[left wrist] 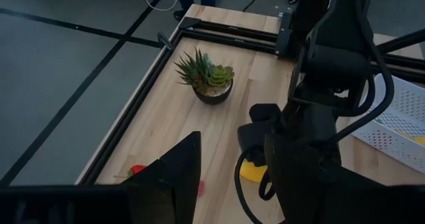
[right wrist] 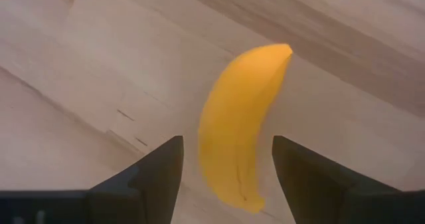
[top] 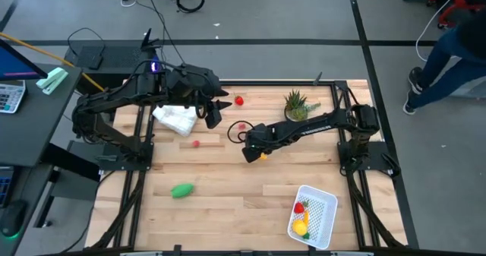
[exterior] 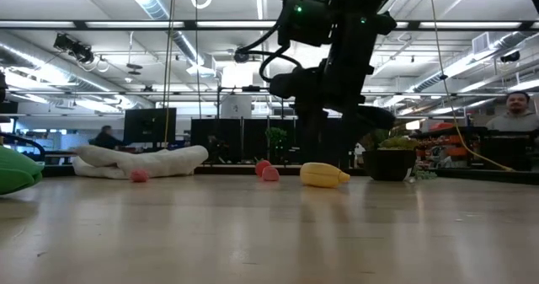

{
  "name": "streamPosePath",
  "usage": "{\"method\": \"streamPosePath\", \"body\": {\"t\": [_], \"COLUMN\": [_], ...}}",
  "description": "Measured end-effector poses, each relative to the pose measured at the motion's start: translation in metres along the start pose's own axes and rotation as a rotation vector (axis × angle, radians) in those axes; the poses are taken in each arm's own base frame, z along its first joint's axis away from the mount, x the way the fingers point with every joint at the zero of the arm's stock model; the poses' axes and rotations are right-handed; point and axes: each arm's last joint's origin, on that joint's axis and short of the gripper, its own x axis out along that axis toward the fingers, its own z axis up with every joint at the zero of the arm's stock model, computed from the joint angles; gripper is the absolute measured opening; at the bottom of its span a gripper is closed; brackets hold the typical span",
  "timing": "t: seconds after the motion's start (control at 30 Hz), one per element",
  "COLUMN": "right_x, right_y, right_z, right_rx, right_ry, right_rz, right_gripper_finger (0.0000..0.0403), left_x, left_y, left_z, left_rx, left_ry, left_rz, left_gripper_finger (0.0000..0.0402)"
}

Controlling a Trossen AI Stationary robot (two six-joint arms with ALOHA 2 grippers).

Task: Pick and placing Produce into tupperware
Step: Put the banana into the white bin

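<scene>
Right jaws (right wrist: 226, 177) stood apart, straddling the banana (right wrist: 236, 127) lying on the worktop (right wrist: 80, 71) between them; left jaws (top: 216, 108) hung apart, well off beside the white cloth (top: 176, 118).

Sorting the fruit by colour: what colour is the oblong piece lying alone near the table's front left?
Green, clearest in the high view.

Wooden table (top: 228, 203) carries banana (right wrist: 236, 127), tupperware (top: 328, 218), cloth (top: 176, 118), plant (top: 295, 104).
</scene>
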Motion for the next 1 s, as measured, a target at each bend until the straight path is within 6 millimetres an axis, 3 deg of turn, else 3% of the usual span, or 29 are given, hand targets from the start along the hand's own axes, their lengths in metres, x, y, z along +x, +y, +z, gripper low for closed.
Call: {"method": "streamPosePath", "body": {"t": [1.0], "right_x": [0.027], "right_y": [0.007], "right_z": [-0.008], "right_rx": [-0.035], "right_ry": [-0.017], "right_rz": [-0.012], "right_gripper_finger": [0.0239], "left_x": [0.0], "left_y": [0.0], "left_z": [0.0], "left_rx": [0.007], "left_ry": [0.002], "left_rz": [0.001], "left_gripper_finger": [0.0172]}}
